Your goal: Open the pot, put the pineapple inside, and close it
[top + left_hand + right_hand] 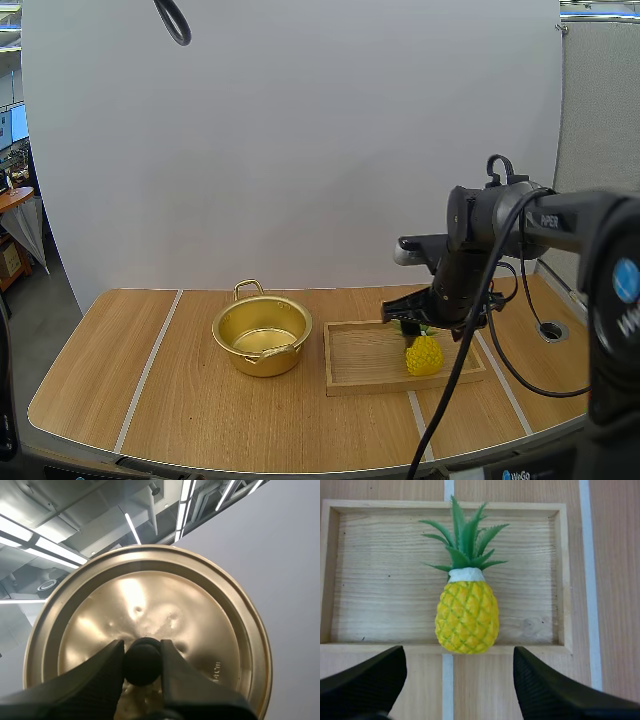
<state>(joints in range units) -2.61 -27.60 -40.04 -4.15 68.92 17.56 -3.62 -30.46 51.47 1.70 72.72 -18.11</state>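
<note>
The golden pot (262, 336) stands open on the table, left of the wooden tray (357, 358). A yellow pineapple (424, 355) (467, 615) with green leaves lies in the tray just right of its middle. My right gripper (412, 326) (457, 682) hovers just above the pineapple, open, its fingers (550, 690) well apart and nothing between them. My left gripper (142, 662) is shut on the black knob (142, 661) of the golden lid (150, 615), which it holds up off the pot.
Pale strips (150, 365) run across the wooden table. A round cable hole (552, 330) sits at the table's right edge. Bare tabletop lies left of the pot and in front of the tray.
</note>
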